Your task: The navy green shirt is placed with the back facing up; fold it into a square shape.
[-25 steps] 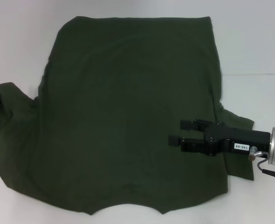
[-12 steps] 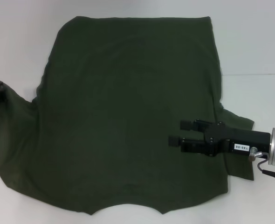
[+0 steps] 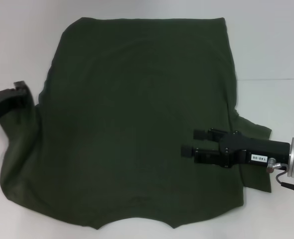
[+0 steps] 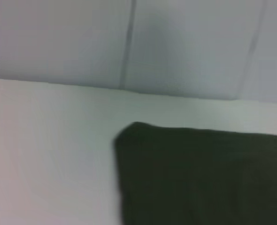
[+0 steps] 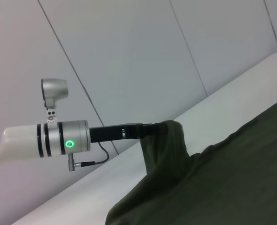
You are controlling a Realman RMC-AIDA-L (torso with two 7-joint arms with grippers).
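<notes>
The large dark olive-green short-sleeved shirt of soft matte fabric (image 3: 137,124) lies spread flat over most of the plain white table (image 3: 276,45), its straight hem toward the far edge and its scalloped collar side toward the robot. The body of the cloth is smooth, with only faint folds.

The left pincer (image 3: 23,92), black and reaching in from the left edge of the head view, is at the shirt's left sleeve. In the right wrist view this same pincer (image 5: 150,130) shows at the end of a silver arm with a green ring light, and the sleeve cloth (image 5: 164,145) is bunched over its tip and lifted clear of the table, hanging down in a draped fold to join the rest of the shirt. The fingers are closed on that sleeve fabric and buried in it.

The right pincer (image 3: 191,141) is black too, on a silver wrist that enters from the right edge. It lies low over the right part of the shirt, just inside the right sleeve (image 3: 254,149), pointing toward the middle of the cloth. Its two fingers (image 3: 199,133) stand apart with a clear gap between them and grip nothing; whether they touch the fabric below cannot be told.

The left wrist view shows one rounded corner of the dark shirt (image 4: 199,178) lying on the white table, with a pale panelled wall (image 4: 129,42) behind
</notes>
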